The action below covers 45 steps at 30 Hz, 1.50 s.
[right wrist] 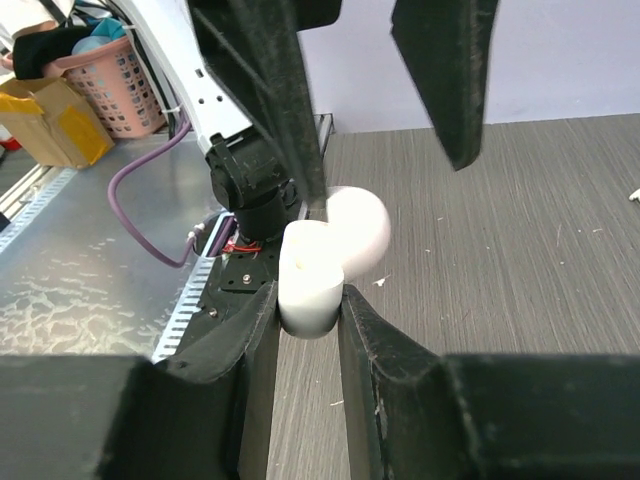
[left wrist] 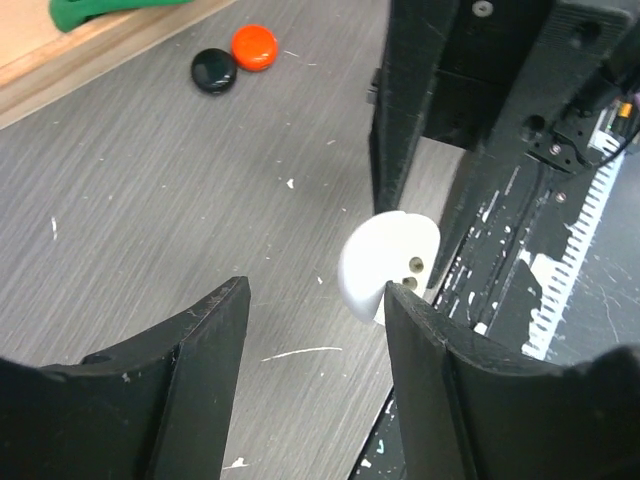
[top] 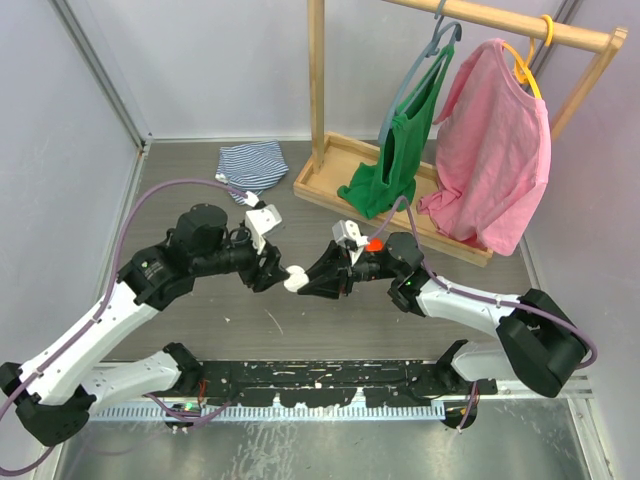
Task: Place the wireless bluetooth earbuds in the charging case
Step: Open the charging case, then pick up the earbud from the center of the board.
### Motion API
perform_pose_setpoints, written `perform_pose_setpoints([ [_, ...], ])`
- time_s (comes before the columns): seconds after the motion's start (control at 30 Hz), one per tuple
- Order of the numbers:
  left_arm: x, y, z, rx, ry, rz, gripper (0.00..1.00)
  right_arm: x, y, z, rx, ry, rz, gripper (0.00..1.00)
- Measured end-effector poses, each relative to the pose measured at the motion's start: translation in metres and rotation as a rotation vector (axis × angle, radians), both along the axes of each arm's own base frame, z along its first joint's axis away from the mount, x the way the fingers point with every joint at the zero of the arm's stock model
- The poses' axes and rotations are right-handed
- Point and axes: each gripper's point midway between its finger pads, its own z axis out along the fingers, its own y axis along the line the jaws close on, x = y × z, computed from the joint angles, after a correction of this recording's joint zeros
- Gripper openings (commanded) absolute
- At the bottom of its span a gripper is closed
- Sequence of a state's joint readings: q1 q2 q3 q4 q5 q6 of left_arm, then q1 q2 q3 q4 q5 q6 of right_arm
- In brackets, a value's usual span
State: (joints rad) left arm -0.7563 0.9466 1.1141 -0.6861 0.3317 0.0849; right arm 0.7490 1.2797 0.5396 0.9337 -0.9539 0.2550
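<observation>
My right gripper [right wrist: 309,292] is shut on the base of a white charging case [right wrist: 315,275], whose rounded lid [right wrist: 358,228] is hinged open behind it. In the top view the case [top: 295,279] hangs above the table between the two arms, with the right gripper [top: 308,280] on it. My left gripper [left wrist: 318,290] stands open with nothing between its fingers. Its right finger [left wrist: 430,370] is close beside the white case [left wrist: 385,265]. From the right wrist view the left fingers [right wrist: 270,80] hang over the case. No earbuds show in any view.
A black puck [left wrist: 214,70] and an orange puck [left wrist: 254,46] lie on the table near the wooden rack base [top: 330,185]. A green top [top: 400,150] and a pink shirt [top: 495,150] hang on the rack. A striped cloth [top: 252,165] lies at the back.
</observation>
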Motion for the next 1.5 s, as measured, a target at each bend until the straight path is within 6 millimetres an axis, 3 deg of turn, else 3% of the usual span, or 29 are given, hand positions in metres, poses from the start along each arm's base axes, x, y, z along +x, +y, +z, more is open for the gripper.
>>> perform_pose_setpoints([
  [0.27,0.013,0.004,0.004,-0.015,-0.01,0.066,0.63,-0.003,-0.001,0.001,0.004,-0.016,0.012,0.01],
  [0.43,0.02,0.007,0.005,-0.026,-0.013,0.103,0.73,0.002,0.0,-0.002,-0.007,-0.019,-0.016,0.01],
  [0.67,0.056,0.029,0.0,0.003,-0.024,0.319,0.79,0.026,-0.005,-0.034,-0.069,0.005,-0.187,0.01],
  [1.0,0.133,0.103,-0.041,0.097,0.083,0.794,0.79,0.06,-0.028,-0.075,-0.128,-0.001,-0.463,0.01],
  [1.23,0.173,0.168,-0.072,0.083,0.22,1.098,0.79,0.074,-0.045,-0.084,-0.106,-0.032,-0.599,0.01],
  [1.5,0.209,0.239,-0.126,0.041,0.423,1.409,0.76,0.089,-0.059,-0.084,-0.092,-0.057,-0.717,0.01],
])
